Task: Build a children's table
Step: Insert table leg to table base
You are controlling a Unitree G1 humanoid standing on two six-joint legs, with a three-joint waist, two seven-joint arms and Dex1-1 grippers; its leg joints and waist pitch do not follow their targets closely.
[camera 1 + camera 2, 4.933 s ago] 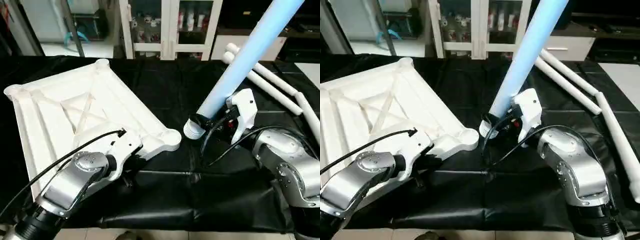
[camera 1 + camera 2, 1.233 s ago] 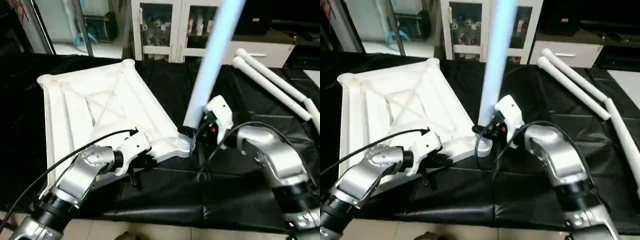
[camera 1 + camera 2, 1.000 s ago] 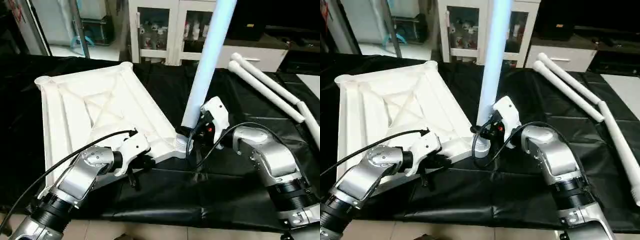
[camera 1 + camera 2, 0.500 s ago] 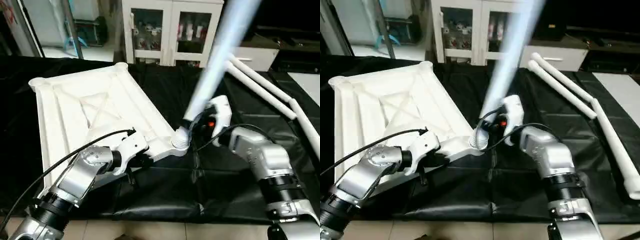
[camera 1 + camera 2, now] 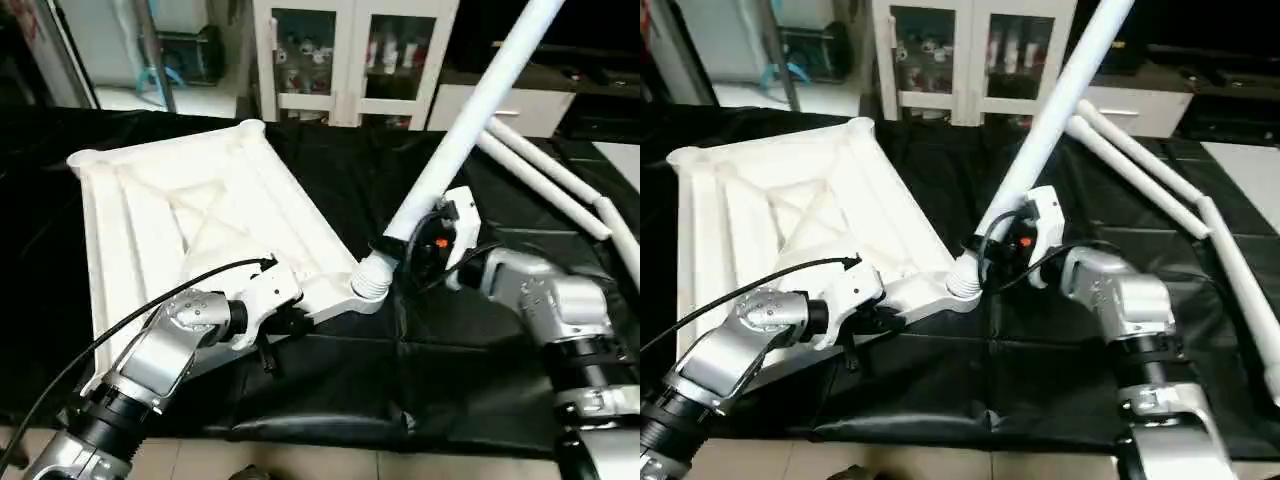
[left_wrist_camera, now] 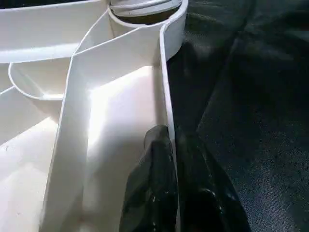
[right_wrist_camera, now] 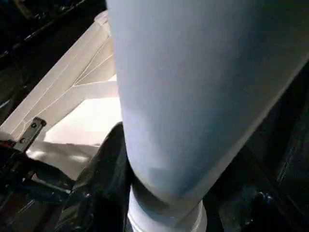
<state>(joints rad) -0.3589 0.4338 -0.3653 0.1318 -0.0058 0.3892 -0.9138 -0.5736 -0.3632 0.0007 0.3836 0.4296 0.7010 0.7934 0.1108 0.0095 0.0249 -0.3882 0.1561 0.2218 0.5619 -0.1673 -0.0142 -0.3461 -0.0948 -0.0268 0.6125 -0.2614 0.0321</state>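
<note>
Item: leg (image 5: 470, 118) at tabletop (image 5: 180, 215) corner socket (image 5: 367, 290) — tilted.
We note R gripper (image 5: 400, 248) clamping leg nr base; L gripper (image 6: 171, 145) pinching tabletop rim.

One white tabletop (image 5: 190, 215) lies ribbed side up on one black-covered work table (image 5: 330, 390). Four white tube legs can be counted: one leg (image 5: 470, 120) stands tilted with its lower end at the near corner socket (image 5: 368, 290), and three spare legs (image 5: 545, 170) lie on the cloth at the far right. Three round corner sockets of the tabletop are visible, two silver robot arms reach in, a left arm (image 5: 160, 350) and a right arm (image 5: 545, 300), and one white cabinet (image 5: 355, 50) with glass doors stands behind the table.
</note>
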